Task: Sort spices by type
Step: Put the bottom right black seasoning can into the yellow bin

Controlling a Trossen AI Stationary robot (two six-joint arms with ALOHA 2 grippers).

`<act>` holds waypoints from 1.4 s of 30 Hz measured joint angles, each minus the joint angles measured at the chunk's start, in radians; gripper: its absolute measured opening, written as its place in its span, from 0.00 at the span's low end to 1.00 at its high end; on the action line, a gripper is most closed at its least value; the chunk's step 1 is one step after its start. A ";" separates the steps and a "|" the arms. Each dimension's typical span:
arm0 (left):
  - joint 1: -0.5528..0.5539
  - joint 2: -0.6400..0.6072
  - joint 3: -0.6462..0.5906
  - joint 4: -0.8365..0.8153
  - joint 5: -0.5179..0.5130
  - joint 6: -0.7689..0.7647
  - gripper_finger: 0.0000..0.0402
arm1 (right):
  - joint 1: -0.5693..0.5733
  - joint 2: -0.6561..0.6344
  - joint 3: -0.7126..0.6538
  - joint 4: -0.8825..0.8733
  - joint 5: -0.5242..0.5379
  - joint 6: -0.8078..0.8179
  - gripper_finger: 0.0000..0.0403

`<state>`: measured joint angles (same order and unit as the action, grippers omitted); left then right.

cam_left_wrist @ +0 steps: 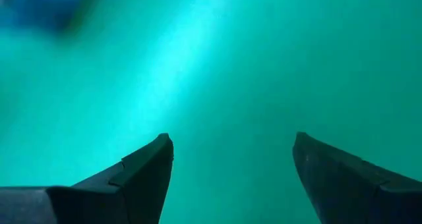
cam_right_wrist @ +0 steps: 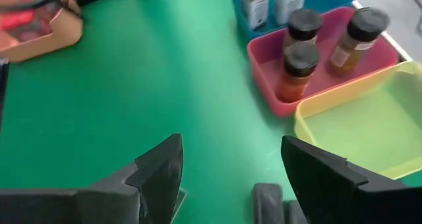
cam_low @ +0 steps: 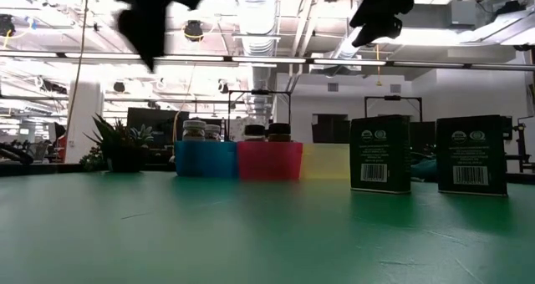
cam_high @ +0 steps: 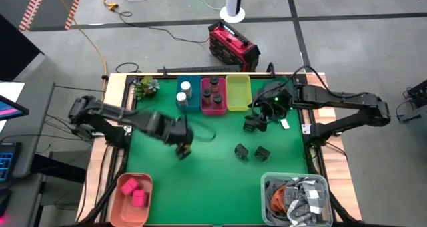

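Observation:
Two black cube-like boxes (cam_high: 241, 151) (cam_high: 262, 153) stand upright on the green mat; they also show in the low view (cam_low: 380, 154) (cam_low: 472, 154). Two white-capped jars (cam_high: 183, 92) stand in the blue bin (cam_high: 193, 101). Three dark-capped jars (cam_right_wrist: 300, 53) stand in the pink bin (cam_high: 213, 107). The yellow bin (cam_high: 238, 93) holds nothing. Two pink blocks (cam_high: 133, 190) lie in the salmon tray (cam_high: 120, 210). My left gripper (cam_left_wrist: 231, 178) is open and empty above bare mat, left of the boxes (cam_high: 181, 147). My right gripper (cam_right_wrist: 231, 178) is open and empty, above the mat just near of the yellow bin (cam_high: 257, 123).
A grey bin (cam_high: 267, 187) with grey packets and orange cord stands at the near right corner. A small plant (cam_high: 145, 87) stands at the far left, beside the blue bin. Open mat lies in the middle and near the front edge.

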<state>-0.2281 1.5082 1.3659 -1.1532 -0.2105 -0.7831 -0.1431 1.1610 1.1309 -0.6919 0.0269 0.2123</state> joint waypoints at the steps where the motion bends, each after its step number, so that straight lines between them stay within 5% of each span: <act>1: 0.041 0.000 0.000 0.047 0.004 0.044 0.75 | 0.007 -0.002 0.000 -0.007 -0.001 0.000 0.70; 7: 0.232 0.007 0.000 0.297 0.035 0.204 0.75 | 0.002 -0.038 0.000 -0.123 -0.002 -0.002 0.70; 16: 0.364 0.099 -0.001 0.493 0.133 0.293 0.75 | -0.047 -0.091 0.000 -0.203 -0.003 -0.037 0.70; 24: 0.390 0.128 0.000 0.714 0.153 0.267 0.75 | -0.071 -0.132 -0.001 -0.227 -0.003 -0.045 0.70; 42: 0.432 0.130 0.161 0.769 0.088 0.457 0.75 | -0.113 -0.233 -0.002 -0.303 -0.002 -0.060 0.70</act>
<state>0.2043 1.6382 1.5269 -0.3843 -0.1227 -0.3256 -0.2565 0.9276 1.1294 -0.9949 0.0244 0.1518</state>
